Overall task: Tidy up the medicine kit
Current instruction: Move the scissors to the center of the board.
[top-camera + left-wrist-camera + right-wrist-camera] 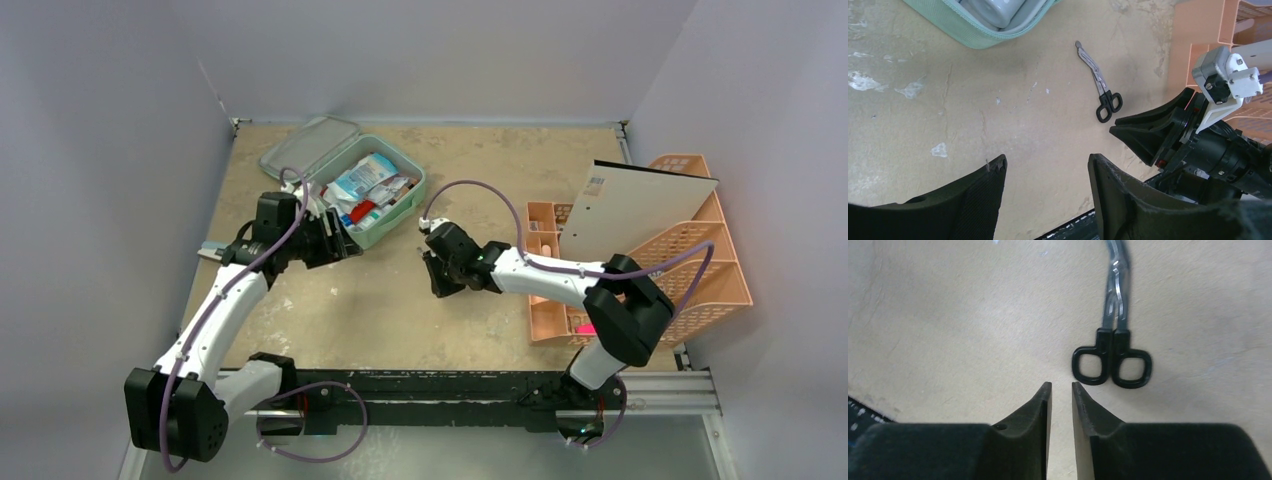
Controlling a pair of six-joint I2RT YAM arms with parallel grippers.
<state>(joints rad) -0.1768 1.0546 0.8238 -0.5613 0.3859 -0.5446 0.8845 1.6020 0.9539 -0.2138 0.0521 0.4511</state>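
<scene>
One table (400,310), beige, with a mottled and scuffed surface, carried everything recorded.

One peach plastic lattice rack (720,290) stood well to the outer side of the right jaws. One flat grey board (640,205) leaned across the rack.

One medicine kit (390,225), mint-green with rounded corners and a fabric-textured wall, lay open just beyond the left jaws. Its hinged lid was thrown back on the far side. It held several packets in white, blue and red; the number could not be determined.

One pair of scissors (1111,337) lay flat just ahead of the right jaws and slightly to one side, apart from them. Its two black loop handles were nearest the fingertips. Its grey metal blades were closed, angled and pointing away.

Left gripper (1048,170): black fingers (973,200) spread wide, released, nothing between them.

Right gripper (1061,390): wedge-shaped black fingers drawn almost together with a narrow slit between, grasping nothing.
</scene>
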